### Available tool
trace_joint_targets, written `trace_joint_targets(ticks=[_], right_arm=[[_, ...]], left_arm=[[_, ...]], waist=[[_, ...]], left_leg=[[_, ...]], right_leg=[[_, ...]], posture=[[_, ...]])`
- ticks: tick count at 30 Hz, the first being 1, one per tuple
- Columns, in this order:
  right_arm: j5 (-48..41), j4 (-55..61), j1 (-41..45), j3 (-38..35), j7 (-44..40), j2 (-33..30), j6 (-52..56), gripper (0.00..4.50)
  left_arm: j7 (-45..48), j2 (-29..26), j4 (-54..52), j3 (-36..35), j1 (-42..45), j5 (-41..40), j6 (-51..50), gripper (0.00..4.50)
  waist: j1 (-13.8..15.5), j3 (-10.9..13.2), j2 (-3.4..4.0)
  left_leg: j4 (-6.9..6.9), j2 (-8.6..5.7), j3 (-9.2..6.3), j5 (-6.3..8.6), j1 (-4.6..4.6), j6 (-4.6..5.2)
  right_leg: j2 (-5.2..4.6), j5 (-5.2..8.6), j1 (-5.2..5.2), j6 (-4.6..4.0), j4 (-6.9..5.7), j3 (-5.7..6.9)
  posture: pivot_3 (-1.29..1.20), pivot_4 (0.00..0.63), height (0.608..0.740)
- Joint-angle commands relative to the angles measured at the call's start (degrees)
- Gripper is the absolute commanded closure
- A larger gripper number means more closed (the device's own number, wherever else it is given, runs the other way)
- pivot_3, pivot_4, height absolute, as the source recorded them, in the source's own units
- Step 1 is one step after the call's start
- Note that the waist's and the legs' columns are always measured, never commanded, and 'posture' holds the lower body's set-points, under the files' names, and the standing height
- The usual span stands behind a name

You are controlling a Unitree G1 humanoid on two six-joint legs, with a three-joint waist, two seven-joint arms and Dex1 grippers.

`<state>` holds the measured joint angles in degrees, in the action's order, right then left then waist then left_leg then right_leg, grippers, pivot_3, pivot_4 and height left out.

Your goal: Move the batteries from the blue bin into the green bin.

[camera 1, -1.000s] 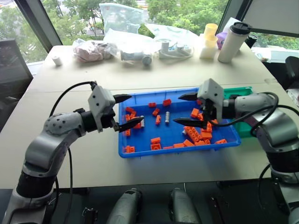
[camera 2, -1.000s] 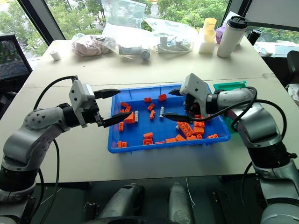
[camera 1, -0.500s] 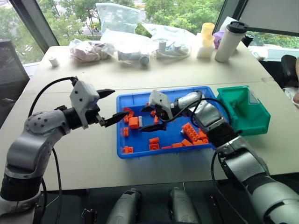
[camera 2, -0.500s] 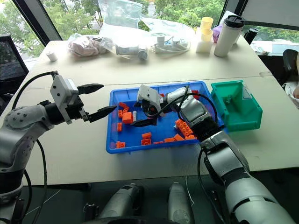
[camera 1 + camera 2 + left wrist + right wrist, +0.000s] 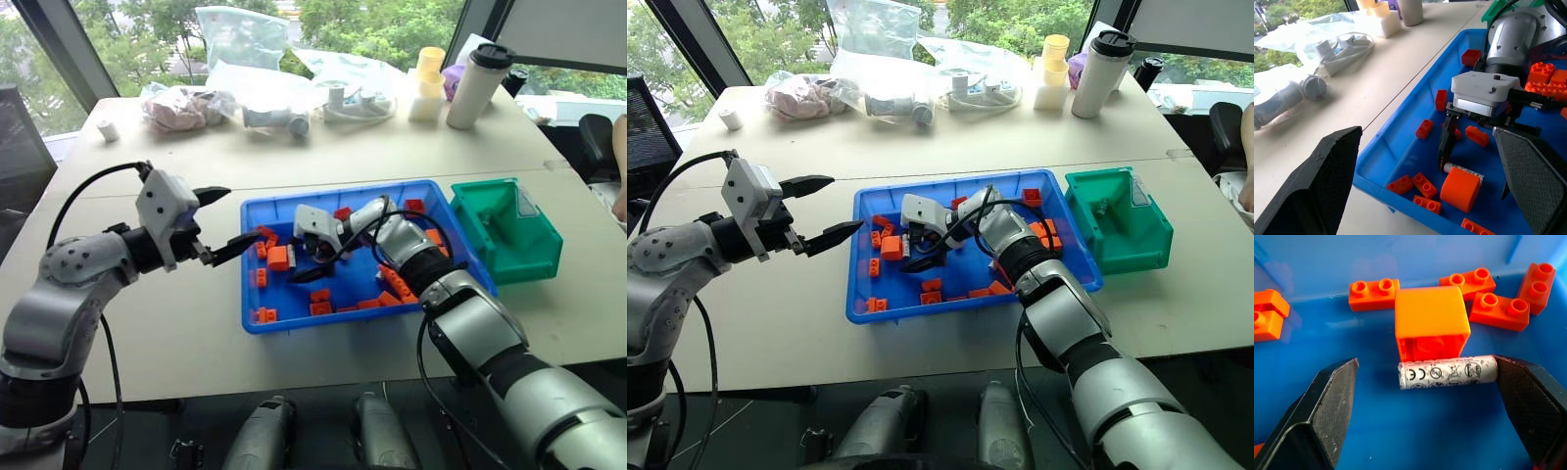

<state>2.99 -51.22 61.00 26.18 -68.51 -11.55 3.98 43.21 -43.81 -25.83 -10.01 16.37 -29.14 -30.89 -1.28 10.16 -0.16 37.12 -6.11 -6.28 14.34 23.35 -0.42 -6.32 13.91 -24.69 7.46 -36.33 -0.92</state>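
Battery lying against big orange brick in blue bin; smooth, rigid, likely rolling. Right hand gaping wide, straddling it lengthwise; gripping across middle looking safer.

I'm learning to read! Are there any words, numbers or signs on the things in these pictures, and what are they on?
Battery, lying against the big orange block in the blue bin: a row of small round signs and tiny print, too small to read.
Everything else (orange bricks, green bin, white tumbler, bags): no words or numbers that I can read.
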Motion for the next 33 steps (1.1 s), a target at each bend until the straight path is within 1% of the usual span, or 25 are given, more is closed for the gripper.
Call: trace_joint_targets(ticks=[1,5,8,9,11,14,17,19,21,23,24,25,28,30,33], right_arm=[[2.3,-2.2,1.0,-0.4,1.2,0.6,-2.7,0.07],[3.5,-3.4,1.0,-0.8,1.5,0.7,-4.1,0.07],[3.9,-3.8,1.0,-1.1,1.5,0.7,-4.8,0.86],[4.0,-3.9,1.0,-1.2,1.5,0.6,-4.9,1.28],[4.3,-3.8,0.9,-1.5,1.3,0.4,-5.0,2.28],[3.4,-1.0,0.7,-2.9,1.1,-0.3,-3.4,2.32],[1.6,6.9,-0.3,-5.4,0.4,-3.6,-0.8,2.32],[0.4,15.8,-2.3,-7.5,0.1,-7.6,1.6,2.32],[-3.5,31.7,-5.7,-14.2,-1.0,-15.8,9.6,2.32],[-6.3,42.1,-8.4,-19.1,-1.1,-22.1,15.8,2.32],[-7.1,45.6,-10.3,-21.9,-0.8,-25.9,18.6,2.32],[-6.9,47.9,-12.8,-25.0,-0.3,-30.4,20.2,2.32],[-6.2,50.4,-18.1,-31.4,2.7,-39.4,24.9,2.32],[-6.8,50.5,-20.7,-35.2,5.0,-42.7,28.2,2.32],[-7.6,52.0,-25.5,-37.2,6.1,-45.5,28.9,2.32]], left_arm=[[-0.6,-0.3,-2.0,-1.3,0.2,0.1,0.7,0.00],[-0.6,-0.2,-1.9,-0.9,0.3,0.2,0.9,0.00],[-0.8,-0.1,-1.9,-0.7,0.3,0.2,0.9,0.00],[-0.8,0.0,-1.8,-0.4,0.4,0.3,1.1,0.00],[-1.0,0.3,-1.7,0.0,0.6,0.5,1.2,0.00],[-0.9,0.7,-1.5,0.5,0.9,0.7,1.4,0.00],[-0.9,1.1,-1.6,0.8,1.1,0.8,1.4,0.00],[-0.9,1.4,-1.7,1.1,1.3,0.6,1.3,0.00],[-0.7,2.2,-1.5,2.3,1.7,0.6,1.6,0.00],[-0.6,2.9,-1.3,3.3,2.1,0.7,1.8,0.00],[-0.6,3.6,-1.2,4.0,2.4,0.7,2.0,0.00],[-0.4,4.3,-0.9,5.0,2.8,0.9,2.2,0.00],[0.6,5.7,0.3,7.0,3.8,1.4,3.0,0.00],[1.2,6.5,1.6,8.0,5.0,1.6,3.6,0.00],[2.1,7.3,3.3,9.2,6.4,2.2,4.4,0.00]], waist=[[0.0,0.0,0.01],[0.0,0.0,0.01],[0.0,0.0,0.01],[0.0,0.0,0.01],[0.0,0.0,0.01],[0.0,0.0,0.01],[0.3,0.0,0.02],[0.5,0.0,0.02],[0.8,0.0,0.02],[1.4,0.0,0.05],[1.5,0.0,0.05],[1.6,0.0,0.05],[2.0,0.0,0.01],[1.8,0.0,0.01],[1.2,0.0,0.03]], left_leg=[[0.00,0.00,0.00,0.00,0.00,0.00],[0.00,0.00,0.00,0.00,-0.01,0.00],[0.00,0.00,0.00,0.00,-0.02,0.00],[0.00,0.00,0.00,0.00,-0.02,-0.01],[0.00,0.00,0.00,0.00,-0.02,-0.01],[0.00,0.00,0.00,-0.01,-0.02,-0.01],[0.01,-0.01,-0.01,-0.01,-0.02,-0.01],[0.02,-0.03,-0.02,-0.01,0.01,-0.01],[0.03,-0.04,-0.03,0.00,0.03,-0.01],[0.04,-0.09,-0.11,0.00,0.12,0.00],[0.04,-0.09,-0.06,0.01,0.12,0.01],[0.02,-0.09,-0.04,0.01,0.12,0.02],[0.02,-0.05,-0.03,0.03,0.09,0.05],[0.02,-0.04,0.03,0.15,0.03,0.27],[0.02,-0.01,0.11,0.16,-0.01,0.28]], right_leg=[[0.00,0.00,0.00,0.00,0.00,0.00],[0.00,0.00,0.01,0.00,0.00,0.00],[0.00,0.00,0.02,0.00,0.00,0.00],[0.00,0.00,0.02,0.00,0.00,0.00],[0.00,0.00,0.02,0.00,-0.01,-0.01],[0.00,0.00,0.02,0.00,-0.01,0.00],[0.00,0.00,0.02,0.00,-0.02,-0.01],[-0.01,0.00,0.02,0.00,0.00,-0.01],[-0.02,0.00,0.01,0.00,0.00,0.00],[-0.06,0.00,-0.02,0.00,0.01,0.02],[-0.07,0.00,-0.04,0.00,0.04,0.02],[-0.08,0.00,-0.04,0.00,0.06,0.01],[-0.07,0.00,0.05,0.00,0.11,0.05],[-0.09,0.00,0.11,0.00,0.11,0.02],[-0.13,0.00,0.10,-0.01,0.07,-0.03]], posture=[[0.00,0.150,0.740],[0.00,0.150,0.740],[0.00,0.150,0.740],[0.00,0.150,0.740],[0.00,0.150,0.740],[0.00,0.150,0.740],[0.00,0.150,0.740],[0.00,0.150,0.740],[0.00,0.150,0.740],[0.00,0.150,0.740],[0.00,0.150,0.740],[0.00,0.150,0.740],[0.00,0.150,0.740],[0.00,0.150,0.740],[0.00,0.150,0.740]])
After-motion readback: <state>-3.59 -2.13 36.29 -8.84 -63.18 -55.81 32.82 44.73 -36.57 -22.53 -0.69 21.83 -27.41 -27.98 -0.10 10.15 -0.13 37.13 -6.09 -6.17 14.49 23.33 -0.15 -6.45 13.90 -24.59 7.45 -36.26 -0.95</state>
